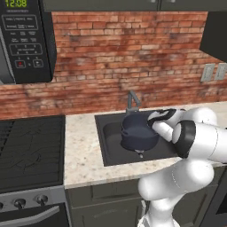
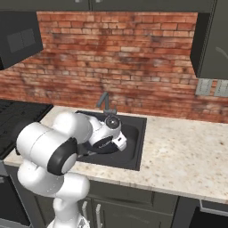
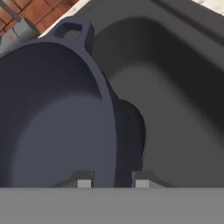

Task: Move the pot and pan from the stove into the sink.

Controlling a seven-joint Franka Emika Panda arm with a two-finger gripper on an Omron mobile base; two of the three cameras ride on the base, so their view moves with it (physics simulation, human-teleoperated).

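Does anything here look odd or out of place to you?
Only one thing: the deep dark blue-grey pot hangs over the dark grey sink basin, pinched by its rim in the robot's hand rather than standing on the black stove. Nothing looks spilled or broken.

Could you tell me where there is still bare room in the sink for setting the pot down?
The sink floor right of the pot is bare up to the basin wall. It is crowded at the faucet, just behind the pot, away from where the end effector clamps the rim.
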